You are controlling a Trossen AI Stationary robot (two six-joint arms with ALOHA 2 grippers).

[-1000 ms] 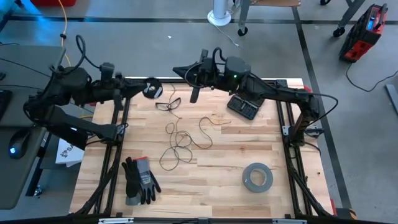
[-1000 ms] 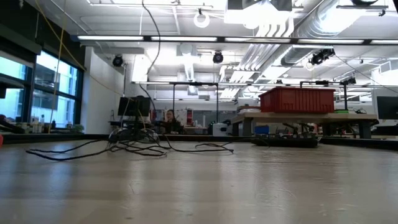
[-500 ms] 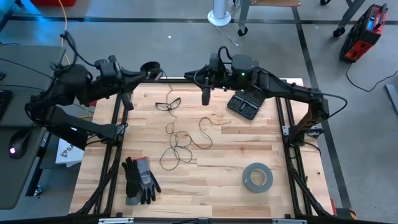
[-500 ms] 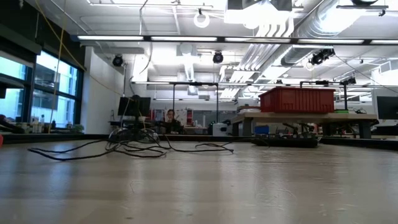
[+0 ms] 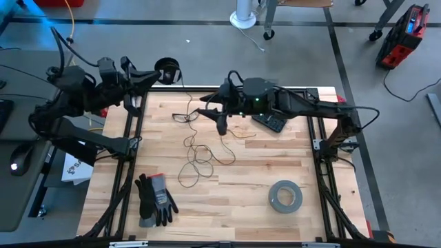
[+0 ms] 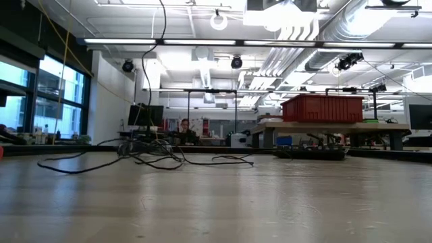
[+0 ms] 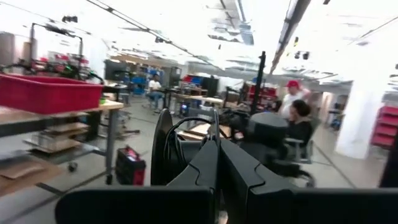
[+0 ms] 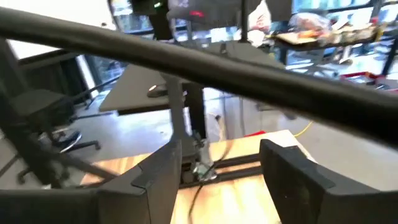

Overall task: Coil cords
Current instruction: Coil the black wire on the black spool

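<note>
left gripper (image 5: 160, 71): jaws closed, raised | right gripper (image 5: 215, 117): jaws spread, lowered

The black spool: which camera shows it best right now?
The high view: the spool shows whole, held by the left end effector beyond the table's far edge. The left wrist view shows the spool edge-on, clamped between the fingers. The low and right wrist views don't show it.

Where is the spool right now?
In the high view the spool is off the table, just beyond its far-left corner, held up in the shut left gripper, with the cord trailing from it onto the tabletop.
</note>
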